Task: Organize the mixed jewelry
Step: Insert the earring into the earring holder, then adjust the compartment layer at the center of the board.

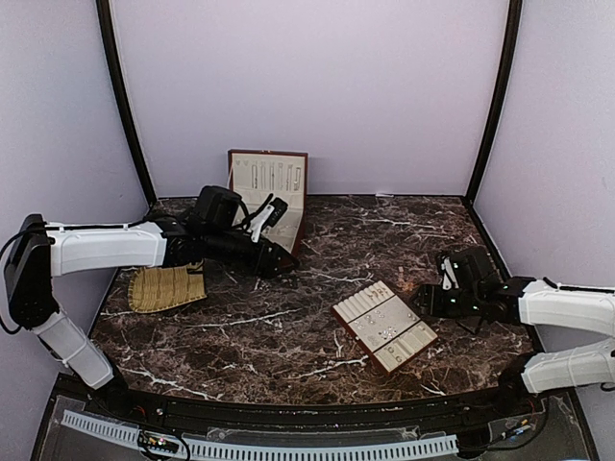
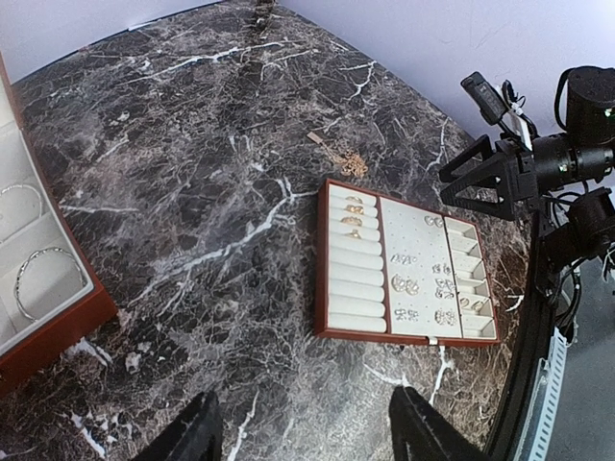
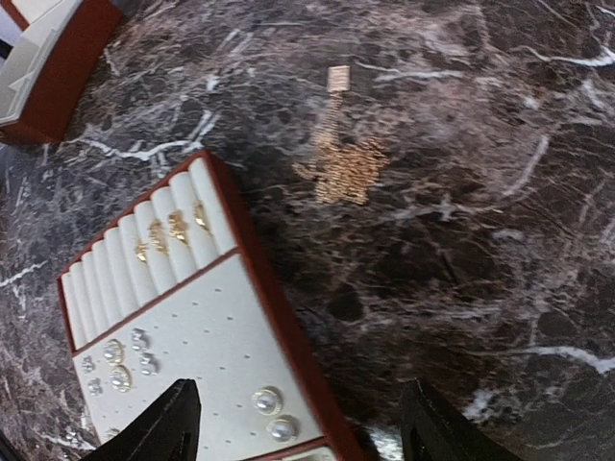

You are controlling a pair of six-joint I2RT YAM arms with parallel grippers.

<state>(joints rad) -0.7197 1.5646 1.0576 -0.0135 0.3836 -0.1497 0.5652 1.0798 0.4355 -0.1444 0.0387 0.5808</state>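
Note:
The cream slotted tray (image 1: 384, 325) lies right of centre on the marble table. It holds gold rings (image 2: 352, 213) in its rolls and silvery studs (image 2: 423, 283) on its pad; two pearl studs (image 3: 269, 401) show in the right wrist view. A thin gold chain (image 3: 344, 165) lies loose on the table just beyond the tray. Silvery bangles (image 2: 46, 279) rest in the open red-brown box (image 1: 274, 187). My left gripper (image 1: 277, 257) hangs open by the box, its jaws (image 2: 303, 437) empty. My right gripper (image 1: 428, 300) stands open over the tray's right edge (image 3: 303, 432), holding nothing.
A woven straw-coloured mat (image 1: 165, 286) lies at the left of the table under the left arm. The box's lid stands upright against the back wall. Black frame posts rise at both back corners.

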